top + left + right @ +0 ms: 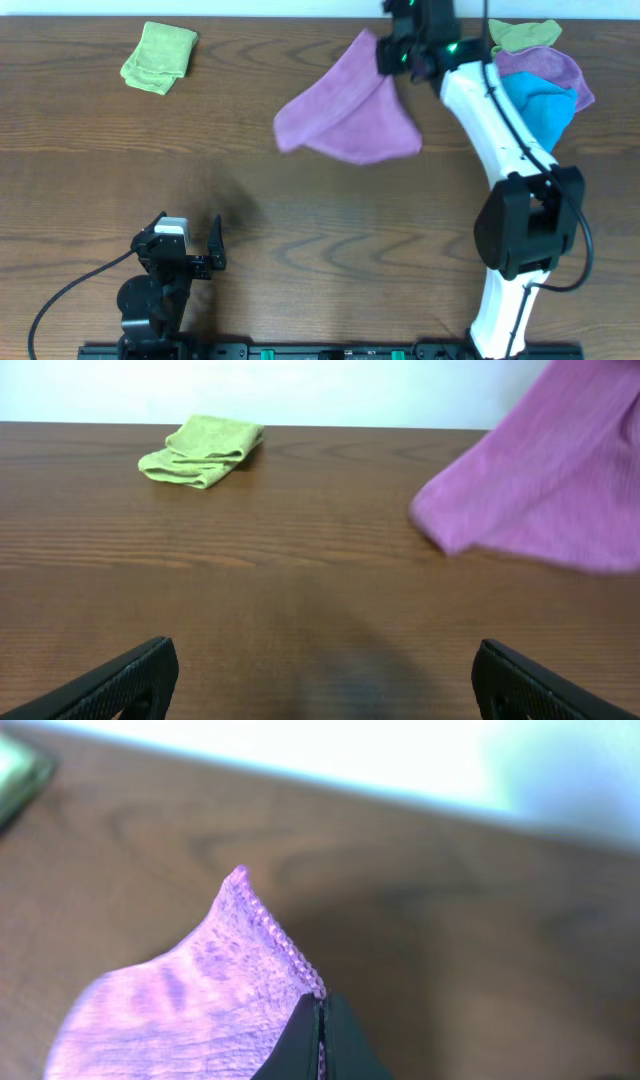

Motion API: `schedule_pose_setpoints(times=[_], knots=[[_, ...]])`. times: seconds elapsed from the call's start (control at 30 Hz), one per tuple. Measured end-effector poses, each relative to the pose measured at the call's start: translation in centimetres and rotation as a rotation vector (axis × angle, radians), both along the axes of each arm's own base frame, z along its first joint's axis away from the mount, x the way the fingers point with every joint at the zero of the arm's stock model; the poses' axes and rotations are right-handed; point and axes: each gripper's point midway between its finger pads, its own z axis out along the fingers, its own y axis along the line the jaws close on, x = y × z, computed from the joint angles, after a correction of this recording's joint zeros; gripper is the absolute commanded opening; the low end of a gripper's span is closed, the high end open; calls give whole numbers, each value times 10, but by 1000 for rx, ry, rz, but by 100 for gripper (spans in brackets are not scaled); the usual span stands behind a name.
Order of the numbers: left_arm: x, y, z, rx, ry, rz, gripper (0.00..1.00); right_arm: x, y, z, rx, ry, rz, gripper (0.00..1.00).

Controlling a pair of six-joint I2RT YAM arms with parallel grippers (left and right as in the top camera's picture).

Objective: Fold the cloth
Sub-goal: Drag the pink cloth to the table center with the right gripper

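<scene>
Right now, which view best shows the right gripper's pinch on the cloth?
Right wrist: the right gripper is shut on the stitched edge of the cloth. Overhead hides the pinch under the arm; left wrist shows only hanging cloth.
</scene>
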Motion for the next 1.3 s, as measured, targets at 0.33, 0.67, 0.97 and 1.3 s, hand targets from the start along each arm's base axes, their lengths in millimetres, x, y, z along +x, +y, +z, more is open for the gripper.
schedule_pose_setpoints(times=[0.33, 0.67, 0.97, 1.3], knots=[[0, 0, 0, 0, 0, 0, 95, -22, 22, 60, -46, 0, 49, 1], [0, 0, 0, 0, 0, 0, 95, -187, 238, 28, -94, 128, 652, 65], [0, 0, 0, 0, 0, 0, 95, -186, 222, 8, -277, 111, 595, 73], [0, 0, 0, 0, 0, 0, 95, -136, 76, -89, -306, 404, 206, 69]])
